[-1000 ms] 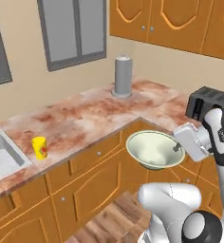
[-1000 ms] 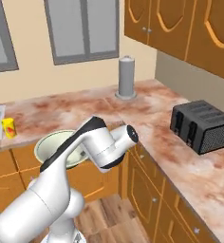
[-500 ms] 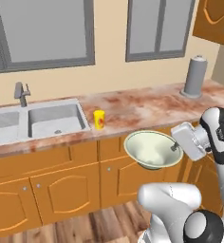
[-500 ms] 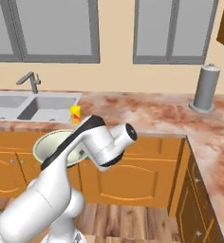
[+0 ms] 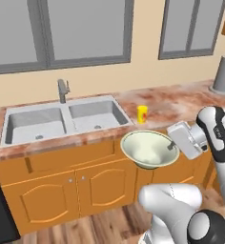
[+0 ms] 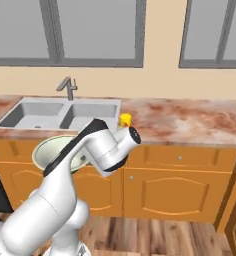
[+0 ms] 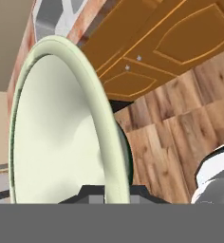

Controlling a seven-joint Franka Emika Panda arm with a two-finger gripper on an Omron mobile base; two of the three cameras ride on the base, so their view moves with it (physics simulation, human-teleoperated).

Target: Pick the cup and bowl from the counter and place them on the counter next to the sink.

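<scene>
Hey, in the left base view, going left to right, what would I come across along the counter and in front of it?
Sink → faucet → bowl held in the pincer → grey canister at the far right.

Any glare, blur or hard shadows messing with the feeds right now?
Left base view: flat, even light, no glare; the bowl shows soft inner shading. Right base view: sharp, the arm blocks part of the bowl. Hand view: the bowl's rim looms close and stretched; the cabinets are crisp.
</scene>
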